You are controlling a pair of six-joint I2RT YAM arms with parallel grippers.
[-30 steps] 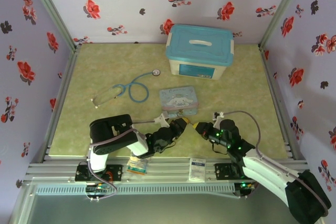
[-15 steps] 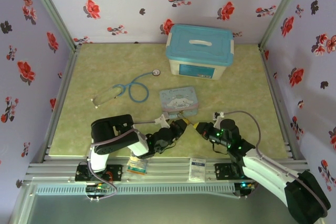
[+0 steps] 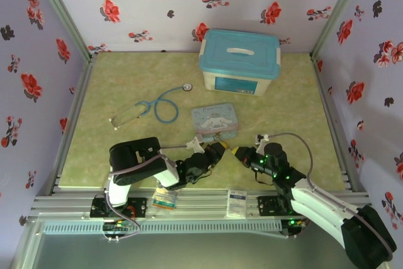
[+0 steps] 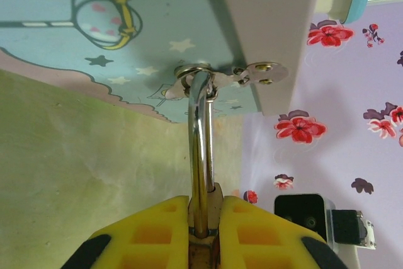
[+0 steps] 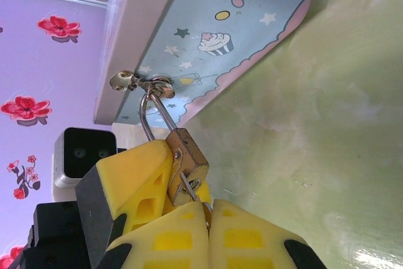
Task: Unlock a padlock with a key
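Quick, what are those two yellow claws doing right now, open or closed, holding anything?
Left claw: closed, holding the padlock.
Right claw: closed, pinching the key.

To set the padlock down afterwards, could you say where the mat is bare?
Bare: the green mat left of the teal-lidded box and behind the blue stethoscope; right of the pale-blue cartoon tin. Crowded: the tin's near side, around both jaws and the brass padlock.
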